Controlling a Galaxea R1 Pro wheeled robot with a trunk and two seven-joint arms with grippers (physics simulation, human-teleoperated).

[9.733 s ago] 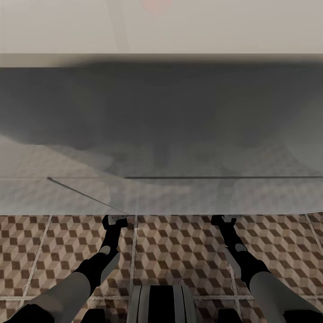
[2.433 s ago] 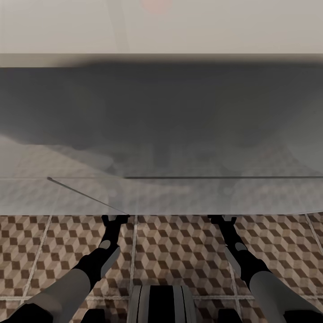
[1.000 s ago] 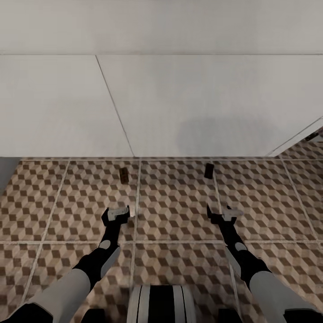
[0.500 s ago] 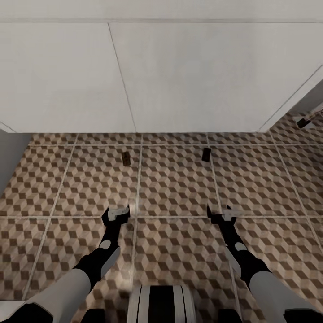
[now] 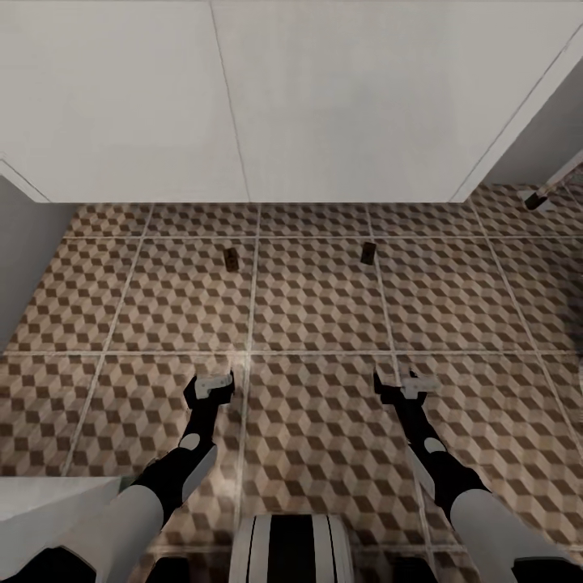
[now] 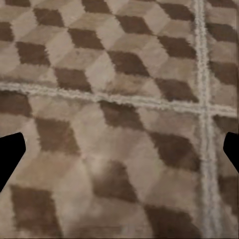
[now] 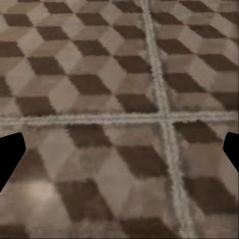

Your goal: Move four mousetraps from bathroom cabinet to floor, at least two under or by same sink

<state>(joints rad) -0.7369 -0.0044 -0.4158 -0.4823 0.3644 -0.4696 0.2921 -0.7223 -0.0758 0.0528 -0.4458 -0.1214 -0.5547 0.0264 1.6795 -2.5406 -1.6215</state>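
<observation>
Mousetraps lie on bathroom floor beyond both outstretched arms' spread-apart left pincer and right pincer.

Even flat light, blurry wrist views

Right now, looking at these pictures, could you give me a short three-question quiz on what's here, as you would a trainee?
1. True or false: two mousetraps lie on the bathroom floor.
2. The left end effector is: A open and empty, B shut on a mousetrap, C holding a tap.
3. Fill in: both mousetraps lie near the foot of a white ____.

Key: 1 true. 2 A. 3 block, probably the sink vanity.
</observation>
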